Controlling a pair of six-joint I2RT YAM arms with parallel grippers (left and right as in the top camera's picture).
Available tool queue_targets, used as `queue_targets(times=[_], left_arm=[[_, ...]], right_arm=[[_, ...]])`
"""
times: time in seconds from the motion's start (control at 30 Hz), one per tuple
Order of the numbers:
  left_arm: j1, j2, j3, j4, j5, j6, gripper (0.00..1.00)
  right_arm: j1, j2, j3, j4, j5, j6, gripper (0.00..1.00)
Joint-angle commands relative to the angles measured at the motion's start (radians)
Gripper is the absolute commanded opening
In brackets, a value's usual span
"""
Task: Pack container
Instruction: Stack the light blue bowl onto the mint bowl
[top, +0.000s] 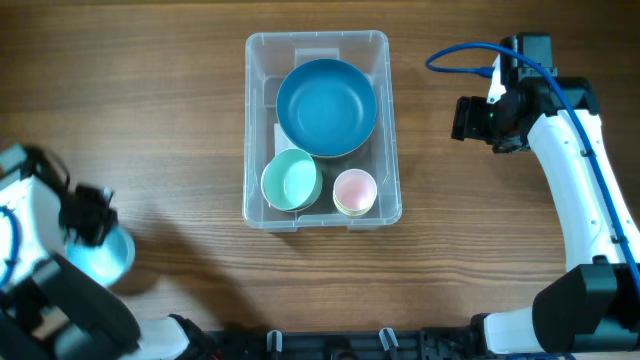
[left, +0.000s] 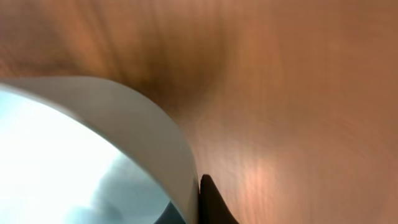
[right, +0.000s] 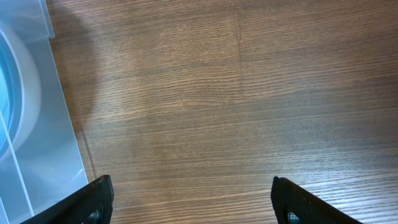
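the large clear rectangular plastic container (top: 392, 150) sits in the middle of the wooden table (top: 160, 120), holding a big blue bowl (top: 326, 106), a mint-green bowl (top: 290, 180) and a small pink cup (top: 354, 190). our left gripper (top: 93, 220), near the table's left edge, pinches a pale blue bowl (top: 110, 256) by its rim. our right gripper (right: 193, 202) hovers beside the container, jaws wide apart with nothing between them.

White-shelled right arm (top: 578, 175) with black joints, looping blue cable (top: 452, 50), white-and-black left arm (top: 25, 230), matte black fingers (right: 93, 200).

Overhead straight down; right wrist shares container (right: 53, 124) edge; left wrist tight on bowl (left: 93, 149).
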Motion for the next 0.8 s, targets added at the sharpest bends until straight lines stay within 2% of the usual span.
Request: queue_targets(times=[0.0, 0.13, 0.23, 0.3, 0.47, 0.57, 0.63, 0.7, 0.77], left_arm=[[-0.247, -0.164, 0.198, -0.085, 0.071, 0.063, 0.04], [-0.704, -0.188, 0.415, -0.115, 0.07, 0.066, 0.04], [-0.977, -0.164, 0.427, -0.061, 0.07, 0.066, 0.04], [-1.106, -0.104, 0.427, -0.062, 0.071, 0.066, 0.04], [-1.223, 0.045, 0.427, -0.064, 0.071, 0.066, 0.04], [-1.228, 0.054, 0.427, -0.071, 0.07, 0.067, 0.05], [-1.227, 0.054, 0.427, -0.079, 0.056, 0.067, 0.64], [-1.227, 0.054, 0.427, -0.084, 0.055, 0.066, 0.77], [-1.227, 0.054, 0.427, -0.083, 0.055, 0.066, 0.77]], right_arm=[[0.001, -0.007, 0.01, 0.0, -0.009, -0.012, 0.82], [0.001, -0.007, 0.01, 0.002, -0.009, -0.012, 0.82], [0.001, -0.007, 0.01, 0.002, -0.009, -0.012, 0.82], [0.001, -0.007, 0.01, 0.003, -0.009, -0.012, 0.82], [0.001, -0.007, 0.01, 0.0, -0.009, -0.012, 0.82], [0.001, -0.007, 0.01, 0.0, -0.009, -0.012, 0.82], [0.001, -0.007, 0.01, 0.0, -0.009, -0.013, 0.82], [0.001, -0.007, 0.01, -0.001, -0.009, -0.012, 0.82], [0.001, -0.007, 0.01, -0.002, -0.009, -0.012, 0.82]])
